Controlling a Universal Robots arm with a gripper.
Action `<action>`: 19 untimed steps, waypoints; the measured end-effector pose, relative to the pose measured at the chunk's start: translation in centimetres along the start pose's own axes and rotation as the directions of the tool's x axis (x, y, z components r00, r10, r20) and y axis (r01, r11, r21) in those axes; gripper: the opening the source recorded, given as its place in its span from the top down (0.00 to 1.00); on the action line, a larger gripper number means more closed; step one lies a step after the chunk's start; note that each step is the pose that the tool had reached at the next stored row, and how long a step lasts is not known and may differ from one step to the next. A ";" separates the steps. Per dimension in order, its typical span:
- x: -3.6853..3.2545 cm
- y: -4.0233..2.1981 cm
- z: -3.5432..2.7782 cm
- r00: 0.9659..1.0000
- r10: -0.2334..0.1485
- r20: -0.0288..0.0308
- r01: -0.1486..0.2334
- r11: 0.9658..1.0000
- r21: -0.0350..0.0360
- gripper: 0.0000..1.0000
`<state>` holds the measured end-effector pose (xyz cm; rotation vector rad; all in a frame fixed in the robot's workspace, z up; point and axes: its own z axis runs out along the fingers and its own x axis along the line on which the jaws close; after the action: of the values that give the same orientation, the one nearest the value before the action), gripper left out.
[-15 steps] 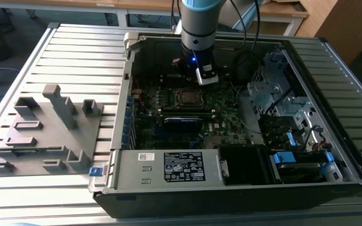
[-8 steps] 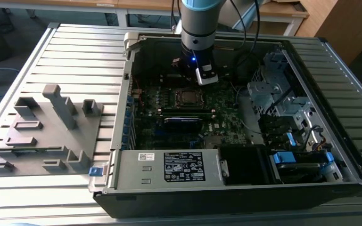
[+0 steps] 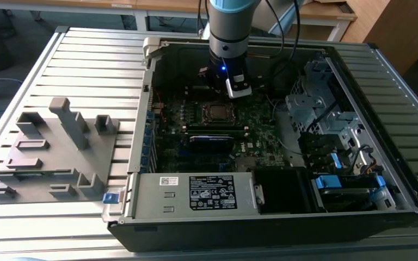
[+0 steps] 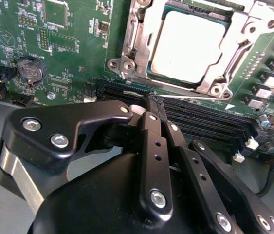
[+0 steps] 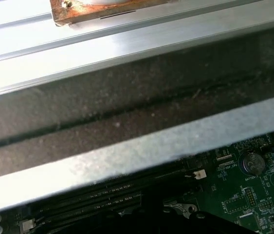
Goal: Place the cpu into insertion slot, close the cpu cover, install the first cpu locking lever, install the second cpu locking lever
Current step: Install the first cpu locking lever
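**Item: gripper** [image 4: 152,100]. One arm, reaching down into the open case [image 3: 282,217] on the desk [image 3: 85,65]. Fingers [image 4: 155,141] clenched tip to tip, with nothing visible between them. The tips sit low over the memory slots [image 4: 200,119], just beside the socket's nearest edge.

**Item: cpu** [image 4: 188,46]. Flat, pale metal top, lying level inside the insertion slot [image 3: 216,111]. Judged seated.

**Item: cpu cover** [image 4: 239,53]. Silvery frame lying down around the chip, its window showing the chip's top. Judged closed. Cannot tell whether either locking lever is latched.

**Relation.**
- In the second wrist view the socket lies straight ahead of the fingertips, past the first memory slot, near but apart.
- The socket edge facing the tips runs parallel to the memory slots' long axis.
- In the exterior view the gripper [image 3: 237,89] hangs just above the socket, slightly toward the exterior view's right.

**Other.**
- Grey fixture block [image 3: 49,147] on the desk, at the exterior view's left, well apart from the case.
- Coin cell [image 4: 31,69] on the board, off to one side of the fingers.
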<state>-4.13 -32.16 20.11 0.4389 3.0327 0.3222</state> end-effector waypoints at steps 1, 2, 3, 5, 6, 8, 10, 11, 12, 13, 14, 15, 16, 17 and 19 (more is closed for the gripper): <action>0.00 0.00 0.00 1.000 0.000 0.000 0.000 1.000 0.000 0.89; 0.00 0.00 0.01 1.000 0.000 0.000 0.000 1.000 0.000 0.89; 0.00 0.00 0.01 1.000 0.000 0.000 0.000 1.000 0.000 0.89; 0.00 0.00 0.02 1.000 0.000 0.000 0.000 1.000 0.000 0.89; 0.00 -0.01 0.06 1.000 0.000 0.001 0.000 1.000 -0.001 0.89; 0.00 -0.03 0.13 1.000 0.000 0.001 0.000 1.000 0.000 0.89; 0.00 -0.03 0.13 1.000 0.000 0.001 0.000 1.000 0.000 0.89; 0.00 -0.03 0.13 1.000 0.000 0.001 0.000 1.000 0.000 0.89; 0.00 -0.03 0.13 1.000 0.000 0.001 0.000 1.000 0.000 0.89; 0.00 -0.03 0.13 1.000 0.000 0.001 0.000 1.000 0.000 0.89; 0.01 -0.02 0.14 1.000 0.000 0.001 0.000 1.000 0.000 0.89; 0.01 -0.02 0.15 1.000 0.000 0.001 0.000 1.000 0.000 0.89; 0.01 -0.02 0.15 1.000 0.000 0.001 0.000 1.000 0.000 0.89; 0.01 -0.02 0.16 1.000 0.000 0.002 0.000 1.000 0.000 0.89; 0.01 -0.03 0.22 1.000 -0.001 0.003 0.001 1.000 0.000 0.89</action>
<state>-4.13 -32.14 19.89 0.4380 3.0299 0.3212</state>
